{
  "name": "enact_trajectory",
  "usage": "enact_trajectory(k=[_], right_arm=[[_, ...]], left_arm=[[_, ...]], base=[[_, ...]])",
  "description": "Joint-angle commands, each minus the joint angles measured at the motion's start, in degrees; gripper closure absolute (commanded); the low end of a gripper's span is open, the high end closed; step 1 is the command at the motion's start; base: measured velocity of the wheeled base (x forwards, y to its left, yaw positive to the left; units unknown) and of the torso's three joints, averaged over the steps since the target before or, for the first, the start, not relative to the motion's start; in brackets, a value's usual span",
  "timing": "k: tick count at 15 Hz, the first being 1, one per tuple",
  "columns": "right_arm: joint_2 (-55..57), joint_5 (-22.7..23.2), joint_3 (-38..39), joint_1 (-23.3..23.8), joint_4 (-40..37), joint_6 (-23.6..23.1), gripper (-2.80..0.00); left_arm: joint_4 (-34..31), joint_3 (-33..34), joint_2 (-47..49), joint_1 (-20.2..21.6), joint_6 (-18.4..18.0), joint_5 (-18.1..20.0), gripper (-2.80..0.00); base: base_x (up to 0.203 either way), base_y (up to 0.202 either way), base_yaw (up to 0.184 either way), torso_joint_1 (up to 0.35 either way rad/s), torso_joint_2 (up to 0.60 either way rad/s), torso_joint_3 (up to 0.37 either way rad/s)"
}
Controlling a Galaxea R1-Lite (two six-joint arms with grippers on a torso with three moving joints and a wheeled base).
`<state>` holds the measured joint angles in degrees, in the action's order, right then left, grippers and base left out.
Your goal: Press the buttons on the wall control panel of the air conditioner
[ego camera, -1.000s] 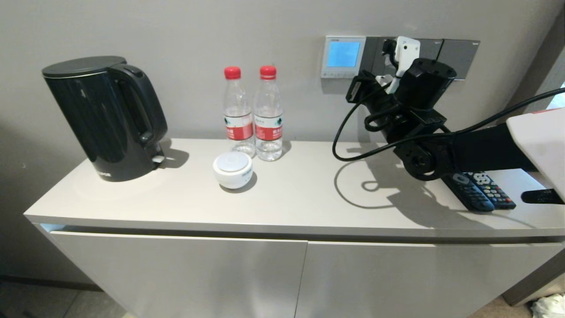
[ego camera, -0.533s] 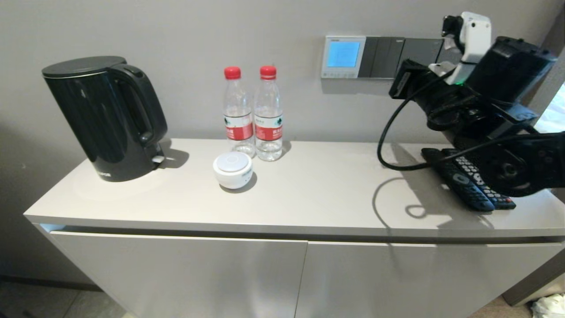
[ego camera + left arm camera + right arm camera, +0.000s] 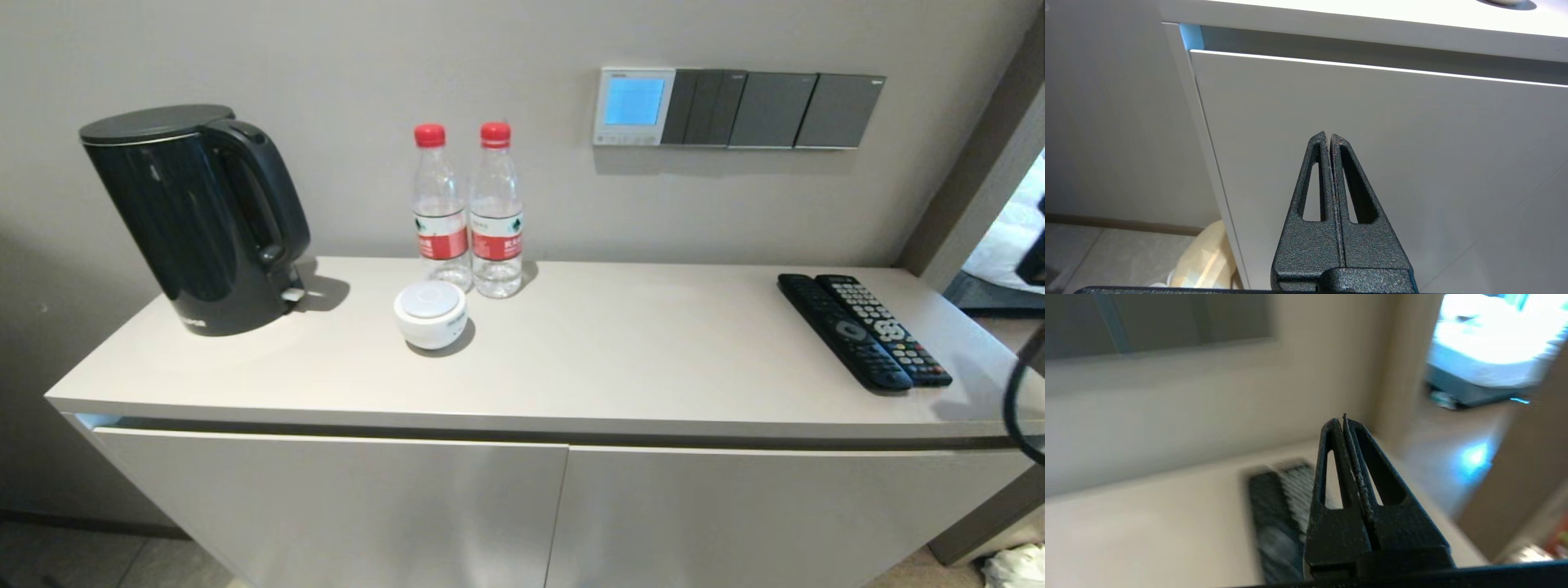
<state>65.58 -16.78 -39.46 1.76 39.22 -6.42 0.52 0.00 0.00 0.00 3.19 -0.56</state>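
The air conditioner's wall control panel (image 3: 634,106), a small white-framed thermostat with a light-blue screen, hangs on the wall at the left end of a row of dark grey switch plates (image 3: 771,109). Its buttons (image 3: 627,140) form a row of tiny pale keys below the screen. Nothing touches the panel. My right gripper (image 3: 1343,420) is shut and empty, off the right end of the counter, with the remotes (image 3: 1280,514) below it. In the head view only a dark piece of the right arm (image 3: 1035,253) shows at the right edge. My left gripper (image 3: 1328,138) is shut and empty, parked low before the cabinet door (image 3: 1372,134).
On the counter (image 3: 571,359) stand a black kettle (image 3: 192,216) at the left, two water bottles (image 3: 469,208) and a small white round device (image 3: 430,313) in the middle, and two black remotes (image 3: 864,329) at the right. A doorway opens past the right end.
My right arm has swung away from the wall switches to the right and has almost left the head view. The panel and switch plates now show in full.
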Motion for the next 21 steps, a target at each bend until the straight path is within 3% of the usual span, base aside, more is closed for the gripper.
enact_trajectory(k=[1, 4, 7, 11, 14, 18, 21], right_arm=[[-13.74, -0.04, 4.49, 3.51, -5.25, -0.31, 0.00], [-28.02, 0.09, 10.80, 5.54, -18.33, -0.73, 0.00], [-38.49, 0.32, 20.53, 5.82, -24.85, -0.89, 0.00], [-46.71, 1.22, 32.39, 5.84, -26.31, -0.28, 0.00], [-49.69, 6.48, 37.95, 6.22, -26.18, 1.38, 0.00], [-50.10, 16.02, 38.88, 5.98, -26.05, 3.78, 0.00], [-51.50, 18.00, 39.17, 1.84, -27.00, 3.68, 0.00]], left_arm=[[0.00, 0.00, 0.00, 0.00, 0.06, -0.05, 0.00], [0.00, 0.00, 0.00, 0.00, -0.03, -0.05, 0.00], [0.00, 0.00, 0.00, 0.00, 0.06, -0.05, 0.00], [0.09, 0.00, 0.00, 0.00, -0.02, -0.05, 0.00], [0.00, 0.00, 0.00, 0.00, 0.06, -0.05, 0.00], [0.00, 0.00, 0.00, 0.00, 0.06, -0.05, 0.00], [0.00, 0.00, 0.00, 0.00, 0.06, -0.05, 0.00]], base=[[0.000, 0.000, 0.000, 0.000, 0.00, 0.000], [0.000, 0.000, 0.000, 0.000, 0.00, 0.000], [0.000, 0.000, 0.000, 0.000, 0.00, 0.000], [0.000, 0.000, 0.000, 0.000, 0.00, 0.000], [0.000, 0.000, 0.000, 0.000, 0.00, 0.000], [0.000, 0.000, 0.000, 0.000, 0.00, 0.000], [0.000, 0.000, 0.000, 0.000, 0.00, 0.000]])
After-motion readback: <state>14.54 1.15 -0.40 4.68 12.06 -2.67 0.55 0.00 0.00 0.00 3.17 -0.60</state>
